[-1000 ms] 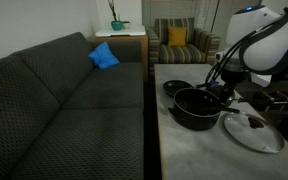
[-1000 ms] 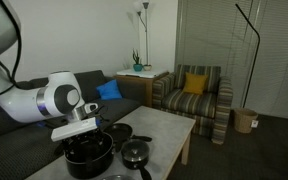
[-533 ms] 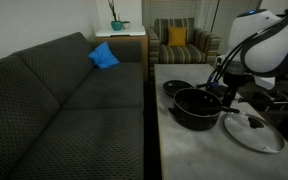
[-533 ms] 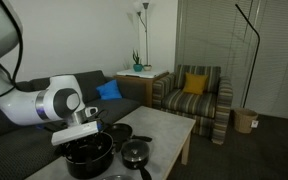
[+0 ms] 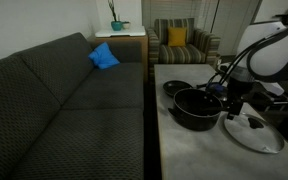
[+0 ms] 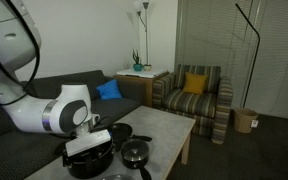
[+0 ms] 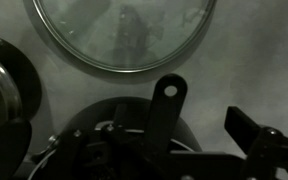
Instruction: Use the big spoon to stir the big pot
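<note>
The big pot is wide and black and stands on the pale table; it also shows in the other exterior view. My gripper hangs low at the pot's edge on the glass lid's side, also seen in an exterior view. In the wrist view a black handle with a hang hole, seemingly the big spoon's, rises from the dark pot between my open jaws. One finger stands clear of it. The spoon's bowl is hidden.
A round glass lid lies next to the pot, at the top of the wrist view. Smaller black pans stand nearby. A dark sofa runs along the table; a striped armchair stands behind.
My arm has swung lower and brought the gripper down at the pot's edge on the lid's side. The pot, pans and lid have not moved.
</note>
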Motion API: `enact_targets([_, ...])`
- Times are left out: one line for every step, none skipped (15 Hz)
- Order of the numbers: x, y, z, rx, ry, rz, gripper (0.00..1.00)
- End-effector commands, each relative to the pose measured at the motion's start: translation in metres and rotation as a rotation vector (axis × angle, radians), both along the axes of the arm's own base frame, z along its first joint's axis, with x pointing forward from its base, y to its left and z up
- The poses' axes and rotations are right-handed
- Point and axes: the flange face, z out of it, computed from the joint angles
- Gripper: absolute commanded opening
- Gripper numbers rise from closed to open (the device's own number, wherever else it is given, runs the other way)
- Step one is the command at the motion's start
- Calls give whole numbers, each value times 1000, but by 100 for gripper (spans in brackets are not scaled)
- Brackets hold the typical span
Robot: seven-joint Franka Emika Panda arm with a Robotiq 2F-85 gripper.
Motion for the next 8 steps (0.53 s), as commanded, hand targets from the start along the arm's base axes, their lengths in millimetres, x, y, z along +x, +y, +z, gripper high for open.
enact_targets([0, 4, -22, 38, 52, 37, 100])
enact_targets([-1, 4, -26, 29, 60, 27, 100])
enact_targets([-2, 4, -28, 21, 65, 13, 100])
enact_targets([-2, 4, -27, 13, 70, -4, 100])
enact_targets([-3, 3, -27, 4, 69, -20, 100])
enact_targets([-3, 1, -26, -12, 66, -41, 100])
enact_targets([-3, -1, -22, -36, 52, -66, 100])
enact_targets([-3, -4, -17, -63, 41, -92, 100])
